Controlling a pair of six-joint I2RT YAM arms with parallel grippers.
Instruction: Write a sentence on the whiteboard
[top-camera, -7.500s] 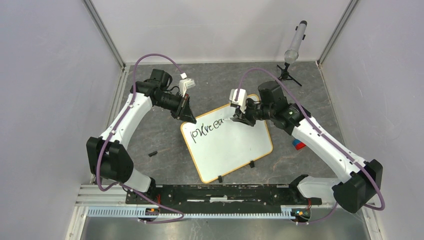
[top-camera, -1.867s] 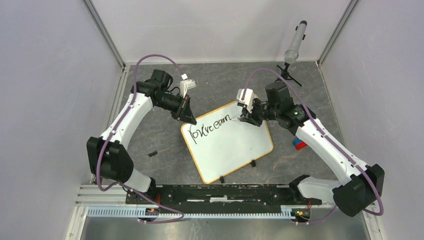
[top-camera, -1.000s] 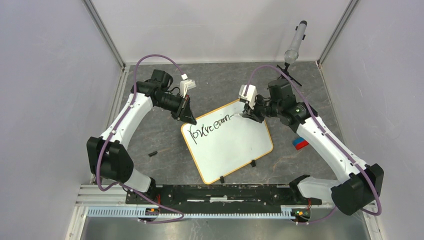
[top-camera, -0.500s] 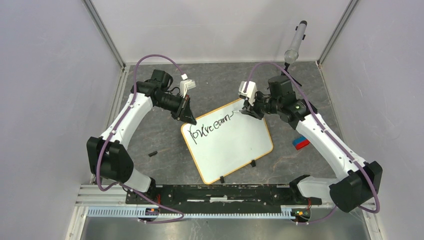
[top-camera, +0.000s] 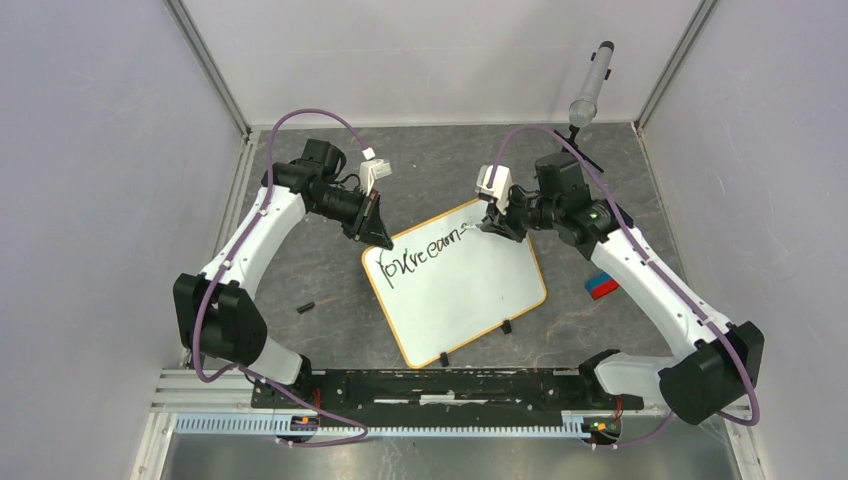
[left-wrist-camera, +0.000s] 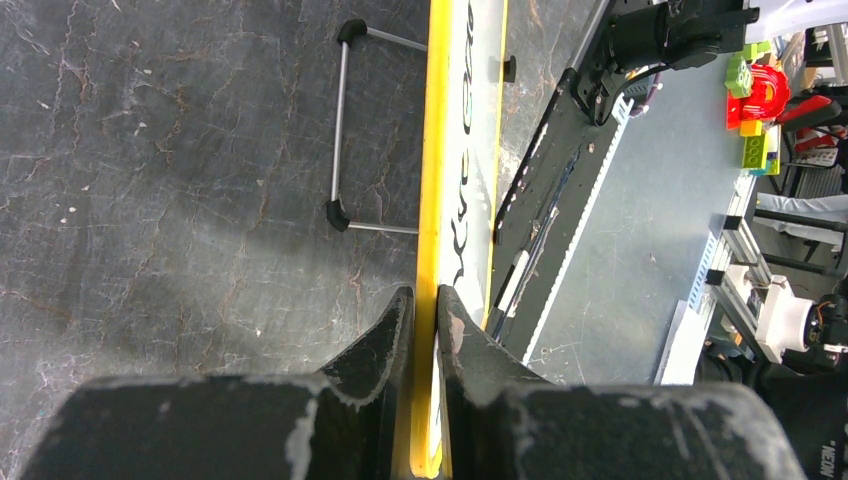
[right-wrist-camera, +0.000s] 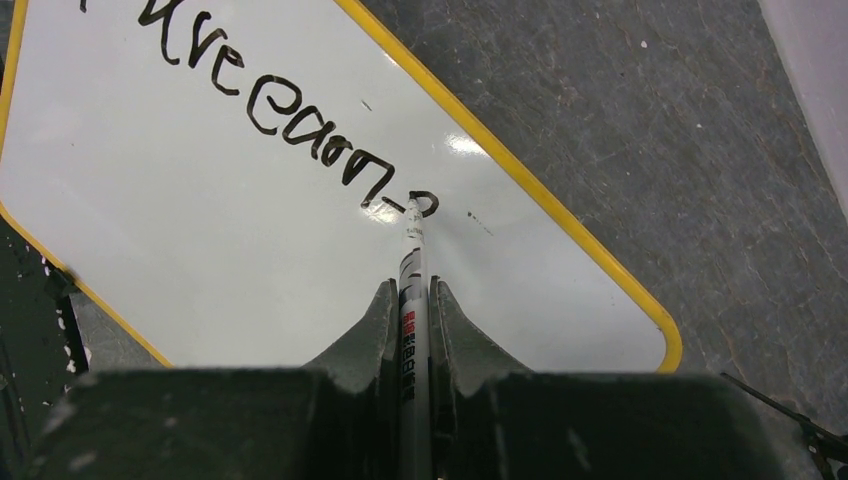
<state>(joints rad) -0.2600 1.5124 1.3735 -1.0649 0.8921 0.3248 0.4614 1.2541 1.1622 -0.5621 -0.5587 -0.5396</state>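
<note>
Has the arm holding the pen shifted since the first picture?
Yes. The right gripper has travelled rightward along the whiteboard, toward its far corner and the black tripod.

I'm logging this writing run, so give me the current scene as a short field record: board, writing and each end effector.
whiteboard: glossy white rectangle, thin yellow frame, on grey table
sentence: one black handwritten line near the far edge
left end effector: shut on the whiteboard's edge
right end effector: shut on slim white marker, tip touching the line's end
</note>
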